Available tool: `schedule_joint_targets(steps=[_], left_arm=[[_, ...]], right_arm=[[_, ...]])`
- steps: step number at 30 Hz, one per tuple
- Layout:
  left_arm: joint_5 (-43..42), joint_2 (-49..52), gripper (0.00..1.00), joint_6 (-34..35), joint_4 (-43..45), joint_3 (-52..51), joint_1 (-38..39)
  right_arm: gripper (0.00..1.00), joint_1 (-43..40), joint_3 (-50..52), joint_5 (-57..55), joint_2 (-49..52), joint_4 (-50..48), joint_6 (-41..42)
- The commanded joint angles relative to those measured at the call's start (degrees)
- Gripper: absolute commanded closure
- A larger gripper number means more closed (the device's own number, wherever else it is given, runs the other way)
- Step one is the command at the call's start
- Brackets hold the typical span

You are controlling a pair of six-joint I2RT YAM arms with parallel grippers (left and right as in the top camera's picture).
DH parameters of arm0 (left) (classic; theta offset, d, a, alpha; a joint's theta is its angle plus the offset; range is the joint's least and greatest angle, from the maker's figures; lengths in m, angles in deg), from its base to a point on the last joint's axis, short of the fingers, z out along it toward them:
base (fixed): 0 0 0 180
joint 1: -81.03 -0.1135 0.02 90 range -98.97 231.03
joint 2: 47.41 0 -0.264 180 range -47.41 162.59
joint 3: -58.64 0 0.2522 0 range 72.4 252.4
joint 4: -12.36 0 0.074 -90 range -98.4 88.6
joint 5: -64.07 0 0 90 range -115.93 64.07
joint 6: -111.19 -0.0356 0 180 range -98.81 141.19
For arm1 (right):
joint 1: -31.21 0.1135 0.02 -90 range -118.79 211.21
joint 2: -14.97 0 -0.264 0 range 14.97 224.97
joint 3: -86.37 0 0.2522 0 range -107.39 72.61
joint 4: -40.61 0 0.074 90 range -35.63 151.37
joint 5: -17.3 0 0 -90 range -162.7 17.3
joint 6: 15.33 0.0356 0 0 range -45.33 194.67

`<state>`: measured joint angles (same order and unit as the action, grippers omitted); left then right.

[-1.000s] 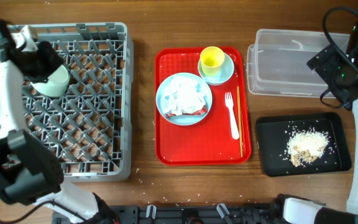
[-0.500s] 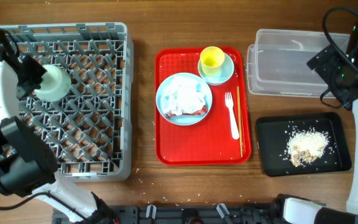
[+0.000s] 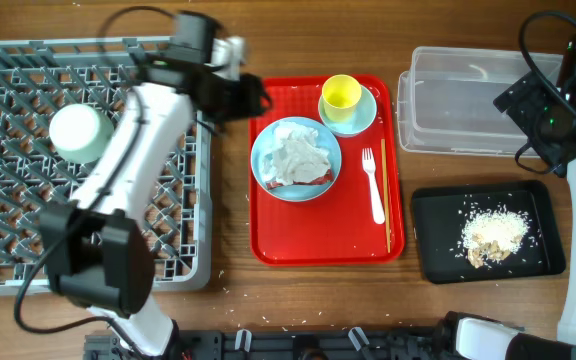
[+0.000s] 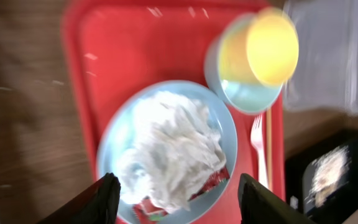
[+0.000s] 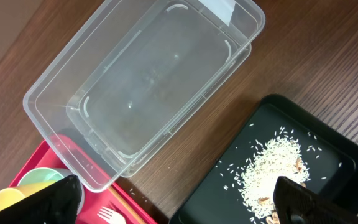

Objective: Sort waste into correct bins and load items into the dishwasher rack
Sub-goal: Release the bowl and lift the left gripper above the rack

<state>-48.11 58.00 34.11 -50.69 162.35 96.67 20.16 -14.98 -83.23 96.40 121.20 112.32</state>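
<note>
The pale green bowl rests upside down in the grey dishwasher rack. My left gripper hangs open and empty over the red tray's left edge. In the left wrist view the left gripper is above the light blue plate, which holds crumpled napkins and a red wrapper. The yellow cup stands in the small dish. The fork and chopsticks lie on the tray. My right gripper is open above the clear tub and the black tray.
Rice and crumbs lie in the black tray, in front of the clear tub on the right. My right arm hangs over the tub's right end. A few crumbs dot the table near the front edge.
My left gripper has let go of the green bowl, leaving it upside down in the rack, and has swung right to the red tray with its jaws apart. The right arm has not moved.
</note>
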Motion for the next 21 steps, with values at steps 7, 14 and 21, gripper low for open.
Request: schedule_joint_targets(steps=[7, 14, 21], left_arm=[[22.97, 5.7, 0.49, 7.28, 0.83, -0.04, 19.65], [32.26, -4.04, 0.26, 10.6, -5.86, 0.24, 6.08], [24.94, -4.52, 0.0, 14.99, -11.41, 0.22, -16.81]], right_arm=[[0.0, -0.11, -0.85, -0.2, -0.37, -0.15, 0.0], [0.0, -0.11, -0.85, -0.2, -0.31, -0.13, -0.02], [0.0, -0.11, -0.85, 13.73, -0.28, -4.94, 4.33]])
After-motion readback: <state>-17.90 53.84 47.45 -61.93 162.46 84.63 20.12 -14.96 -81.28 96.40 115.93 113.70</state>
